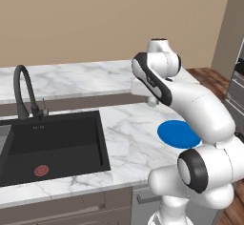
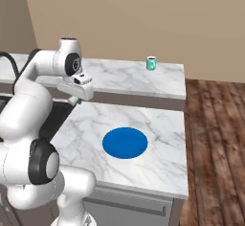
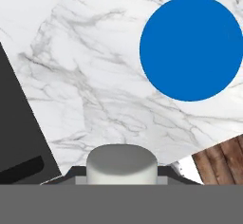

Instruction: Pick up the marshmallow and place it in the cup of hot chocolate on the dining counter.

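Observation:
The marshmallow [image 3: 121, 163], a short white cylinder, sits between my dark fingertips [image 3: 71, 173] at the bottom of the hand view, and my gripper [image 3: 121, 174] is shut on it. In the base views the gripper [image 2: 72, 100] hangs a little above the near marble counter, beside the sink and left of the blue plate. The teal cup of hot chocolate [image 2: 151, 63] stands upright at the far right of the dining counter [image 2: 119, 79], well beyond the gripper and apart from it.
A round flat blue plate [image 2: 125, 142] lies on the near counter [image 2: 158, 167]. A black sink [image 1: 52, 143] with a dark faucet [image 1: 24, 93] takes up the left side. Wooden floor [image 2: 215, 139] lies past the counter's right edge.

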